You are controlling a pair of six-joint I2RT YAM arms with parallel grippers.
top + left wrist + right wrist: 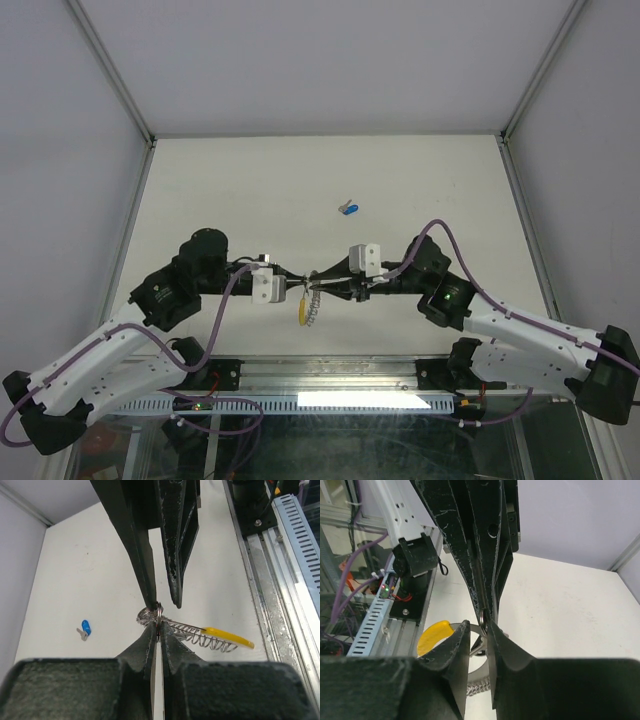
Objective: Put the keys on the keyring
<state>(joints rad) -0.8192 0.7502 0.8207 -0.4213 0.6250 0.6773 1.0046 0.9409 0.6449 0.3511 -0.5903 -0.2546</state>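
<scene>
The keyring [200, 634], a whitish-silver coiled ring with a yellow segment [227, 636], hangs between my two grippers above the table near its front edge. My left gripper [158, 627] is shut on a thin metal loop [158, 611] at the keyring's end. From the opposite side, my right gripper [479, 625] stands open around that same loop [483, 616], which lies against one finger. In the top view the two grippers [303, 285] [320, 287] meet tip to tip, with the yellow segment [301, 308] dangling below. A blue-headed key [349, 209] [85, 628] lies alone on the table farther back.
The white table [420, 180] is walled by pale panels at the left, right and back. A metal rail with a slotted cable duct [295, 555] and the arm bases runs along the near edge, close to the hanging keyring.
</scene>
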